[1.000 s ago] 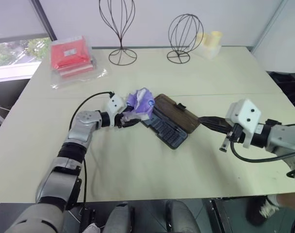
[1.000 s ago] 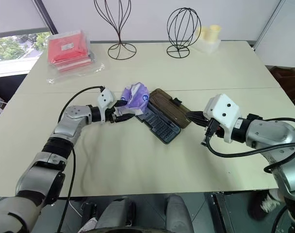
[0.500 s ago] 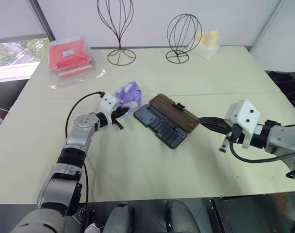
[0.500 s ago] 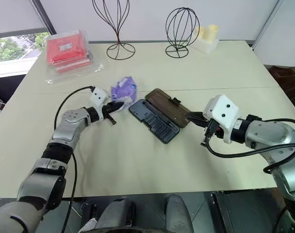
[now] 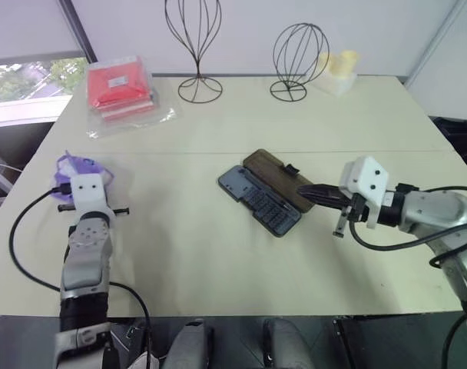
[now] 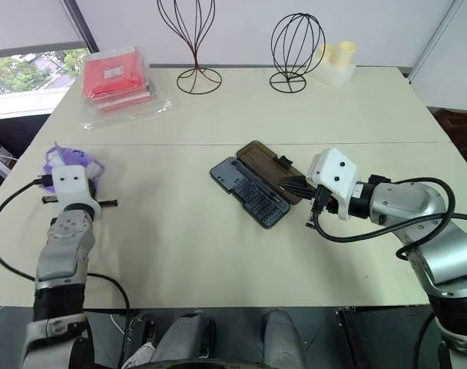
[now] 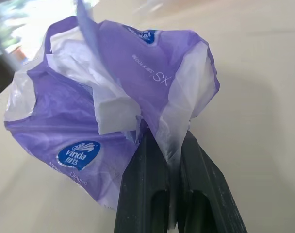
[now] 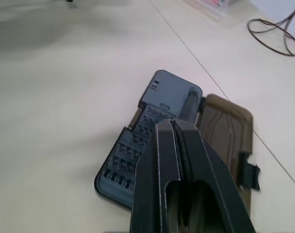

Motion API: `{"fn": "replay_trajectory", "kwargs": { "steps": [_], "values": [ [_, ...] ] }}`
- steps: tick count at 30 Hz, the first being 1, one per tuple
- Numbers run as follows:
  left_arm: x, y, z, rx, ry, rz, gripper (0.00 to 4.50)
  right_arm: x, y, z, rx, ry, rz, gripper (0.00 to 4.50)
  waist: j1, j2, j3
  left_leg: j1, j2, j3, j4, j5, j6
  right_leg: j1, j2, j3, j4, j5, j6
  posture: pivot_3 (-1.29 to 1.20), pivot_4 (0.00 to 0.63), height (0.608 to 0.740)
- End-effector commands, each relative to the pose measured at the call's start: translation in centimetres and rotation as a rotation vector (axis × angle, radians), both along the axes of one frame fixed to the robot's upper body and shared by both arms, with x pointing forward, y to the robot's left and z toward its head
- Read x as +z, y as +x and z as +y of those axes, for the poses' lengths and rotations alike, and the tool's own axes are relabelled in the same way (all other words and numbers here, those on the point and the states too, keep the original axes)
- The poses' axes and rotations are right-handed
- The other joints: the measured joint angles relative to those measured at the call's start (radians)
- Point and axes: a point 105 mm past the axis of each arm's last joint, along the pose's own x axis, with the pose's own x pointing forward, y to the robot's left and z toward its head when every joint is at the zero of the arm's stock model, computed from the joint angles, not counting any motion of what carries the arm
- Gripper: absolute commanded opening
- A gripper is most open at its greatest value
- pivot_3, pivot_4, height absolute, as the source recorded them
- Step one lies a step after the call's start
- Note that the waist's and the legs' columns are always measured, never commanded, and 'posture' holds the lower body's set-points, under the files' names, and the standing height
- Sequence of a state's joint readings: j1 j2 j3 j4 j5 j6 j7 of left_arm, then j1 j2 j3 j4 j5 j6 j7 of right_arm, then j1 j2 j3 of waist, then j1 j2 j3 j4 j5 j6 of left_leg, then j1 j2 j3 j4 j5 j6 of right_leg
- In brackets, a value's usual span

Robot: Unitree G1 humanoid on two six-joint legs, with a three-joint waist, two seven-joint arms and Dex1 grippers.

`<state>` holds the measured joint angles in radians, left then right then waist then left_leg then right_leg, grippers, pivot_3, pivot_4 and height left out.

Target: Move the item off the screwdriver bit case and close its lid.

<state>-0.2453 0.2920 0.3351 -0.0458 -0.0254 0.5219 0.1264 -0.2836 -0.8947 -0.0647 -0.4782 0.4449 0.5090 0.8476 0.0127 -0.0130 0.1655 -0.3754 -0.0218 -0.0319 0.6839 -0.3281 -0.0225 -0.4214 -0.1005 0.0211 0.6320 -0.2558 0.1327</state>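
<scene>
I see my left fingers (image 7: pixel 159 160) pinched on a fold of the crinkly purple-and-white plastic tissue pack (image 7: pixel 113 97), which sits out at the far left edge of the pale counter (image 5: pixel 218 254), well apart from the case. The flat dark grey plastic screwdriver bit case (image 5: pixel 258 201) lies open near the counter's middle, its rows of small bits bare. Its translucent dark brown rectangular lid (image 5: pixel 282 178) lies folded back flat on the counter beside the tray, the small black latch tab (image 5: pixel 292 168) on its outer edge. My right fingers (image 8: pixel 179 160) are pressed together with nothing between them, hovering just beside the lid's near right corner and pointing across the case. A red packet in clear wrapping (image 5: pixel 120 87) sits at the far left corner.
</scene>
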Motion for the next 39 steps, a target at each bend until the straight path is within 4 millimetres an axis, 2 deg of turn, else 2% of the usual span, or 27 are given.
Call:
{"fn": "replay_trajectory", "kwargs": {
  "steps": [1, 5, 8, 12, 15, 21, 25, 27, 29, 32, 34, 37, 39],
  "values": [
    [0.6, -1.7, 2.3, 0.152, 0.002, -0.010, 0.06, 0.8, 0.1, 0.4, 0.029, 0.003, -0.048, 0.00, 0.000, 0.000, 0.000, 0.000, 0.000, 0.000, 0.000, 0.000, 0.000, 0.000, 0.000, 0.000, 0.000, 0.000, 0.000, 0.00, 0.150, 0.740],
    [0.4, -2.3, 3.4, 0.214, -0.019, 0.000, 0.06, 0.7, 0.1, 0.6, 0.038, 0.005, -0.046, 0.00, -0.003, 0.000, 0.000, 0.000, 0.000, 0.000, 0.000, 0.000, 0.000, 0.000, 0.000, 0.000, 0.000, 0.000, 0.000, 0.00, 0.150, 0.740],
    [0.5, -2.3, 3.5, 0.215, -0.019, 0.000, 0.95, 0.7, 0.1, 0.7, 0.038, 0.006, -0.046, 0.00, -0.001, 0.000, 0.000, 0.000, 0.000, 0.000, 0.000, 0.000, 0.000, 0.000, 0.000, 0.000, 0.000, 0.000, 0.000, 0.00, 0.150, 0.740],
    [1.0, -2.2, 3.7, 0.224, 0.002, -0.016, 2.98, 0.6, 0.0, 0.7, 0.031, 0.009, -0.047, 0.00, -0.001, 0.000, 0.000, 0.000, 0.000, 0.000, 0.000, 0.000, 0.000, 0.000, 0.000, 0.000, 0.000, 0.000, 0.000, 0.00, 0.150, 0.740],
    [2.5, -2.0, 3.5, 0.229, 0.046, -0.074, 4.40, 0.5, -0.1, 0.6, 0.023, 0.014, -0.046, 0.00, -0.001, 0.000, 0.000, 0.000, 0.000, 0.000, 0.000, 0.000, 0.000, 0.000, 0.000, 0.000, 0.000, 0.000, 0.000, 0.00, 0.150, 0.740],
    [6.3, -1.5, 1.9, 0.186, 0.130, -0.238, 4.46, 0.3, 0.4, 0.1, -0.024, 0.026, -0.056, 0.00, 0.000, -0.001, 0.000, 0.000, 0.000, 0.001, 0.000, 0.000, -0.001, 0.000, -0.001, 0.000, 0.000, 0.000, 0.000, 0.00, 0.150, 0.740],
    [8.7, -1.2, -0.2, 0.123, 0.163, -0.348, 4.46, 0.3, 0.8, -0.1, -0.048, 0.041, -0.064, 0.00, 0.000, -0.001, 0.000, 0.000, -0.001, 0.001, 0.000, 0.000, -0.001, 0.000, -0.001, 0.000, 0.000, 0.000, 0.000, 0.00, 0.150, 0.740],
    [9.6, -0.7, -1.9, 0.058, 0.163, -0.390, 4.46, 0.2, 1.4, -0.4, -0.075, 0.052, -0.071, 0.00, 0.000, -0.001, 0.000, 0.000, -0.001, 0.001, 0.000, 0.000, -0.001, 0.000, -0.001, 0.000, 0.000, 0.000, 0.000, 0.00, 0.150, 0.740],
    [9.9, 0.2, -3.9, -0.029, 0.145, -0.404, 4.46, 0.2, 2.6, -0.9, -0.127, 0.067, -0.086, 0.00, 0.000, -0.001, 0.000, 0.000, -0.001, 0.001, 0.000, 0.000, -0.001, 0.000, -0.001, 0.000, 0.000, 0.000, 0.000, 0.00, 0.150, 0.740],
    [8.6, 2.2, -7.8, -0.257, 0.082, -0.344, 4.46, -0.3, 5.0, -2.1, -0.229, 0.097, -0.063, 0.00, -0.001, -0.001, 0.000, 0.000, -0.001, 0.002, 0.000, 0.001, -0.001, 0.000, -0.001, 0.000, 0.000, 0.000, 0.000, 0.00, 0.150, 0.740],
    [7.7, 2.6, -9.9, -0.378, 0.061, -0.309, 4.46, -0.4, 6.5, -2.7, -0.297, 0.156, -0.028, 0.00, -0.002, -0.001, 0.000, 0.000, -0.001, 0.002, 0.000, 0.001, -0.002, 0.000, -0.001, 0.000, 0.000, 0.000, 0.000, 0.00, 0.150, 0.740],
    [5.8, 2.7, -13.0, -0.613, -0.016, -0.205, 4.50, -0.7, 7.9, -2.8, -0.343, 0.223, 0.023, 0.88, -0.008, -0.001, 0.000, 0.000, -0.001, 0.002, -0.001, 0.001, -0.002, -0.001, -0.001, 0.000, 0.000, 0.000, 0.000, 0.00, 0.150, 0.740],
    [4.9, 2.5, -13.9, -0.720, -0.024, -0.154, 4.50, -1.0, 8.5, -2.6, -0.352, 0.220, 0.030, 1.81, -0.012, -0.001, 0.000, 0.000, -0.001, 0.002, -0.002, 0.001, -0.002, -0.002, -0.001, 0.000, 0.000, 0.000, 0.000, 0.00, 0.150, 0.740]
  ]
}}
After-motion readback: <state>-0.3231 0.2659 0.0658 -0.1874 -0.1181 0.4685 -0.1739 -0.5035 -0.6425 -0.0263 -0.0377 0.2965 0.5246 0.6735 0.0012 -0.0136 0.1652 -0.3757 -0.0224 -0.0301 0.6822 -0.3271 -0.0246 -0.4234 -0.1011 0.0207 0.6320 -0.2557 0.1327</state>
